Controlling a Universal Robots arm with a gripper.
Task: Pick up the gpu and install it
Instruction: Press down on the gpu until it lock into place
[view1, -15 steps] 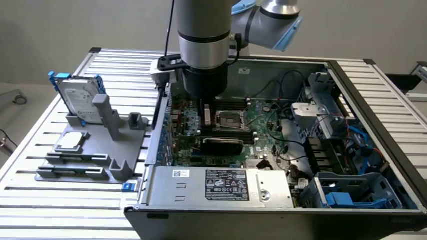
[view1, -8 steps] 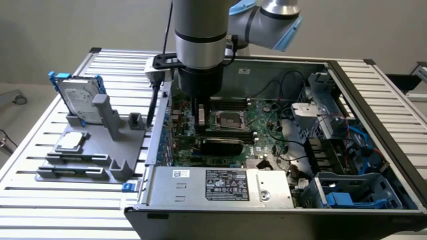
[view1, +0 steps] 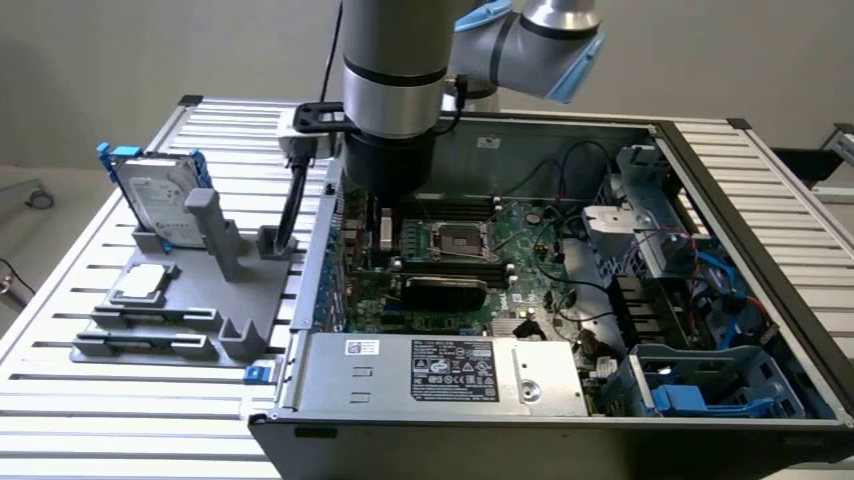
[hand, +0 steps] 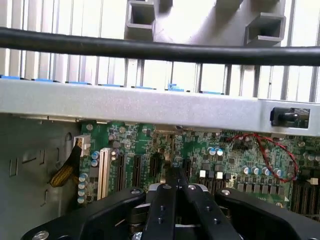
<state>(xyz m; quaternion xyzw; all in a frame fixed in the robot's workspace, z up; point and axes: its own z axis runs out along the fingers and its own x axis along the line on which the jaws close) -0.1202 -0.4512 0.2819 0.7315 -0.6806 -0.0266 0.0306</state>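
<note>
A thin dark cable hangs from the arm's wrist camera over the grey holder, just outside the open computer case's wall. The arm's wrist hangs inside the case over the motherboard. In the wrist view my gripper is shut, its black fingers pressed together with nothing visible between them. It sits above a row of expansion slots. A long black bar runs beyond the case wall; it is the same cable.
A silver hard drive in a blue frame stands upright on the holder, and a small square CPU chip lies beside it. The case wall separates motherboard from holder. Power supply, drive cages and cables crowd the case.
</note>
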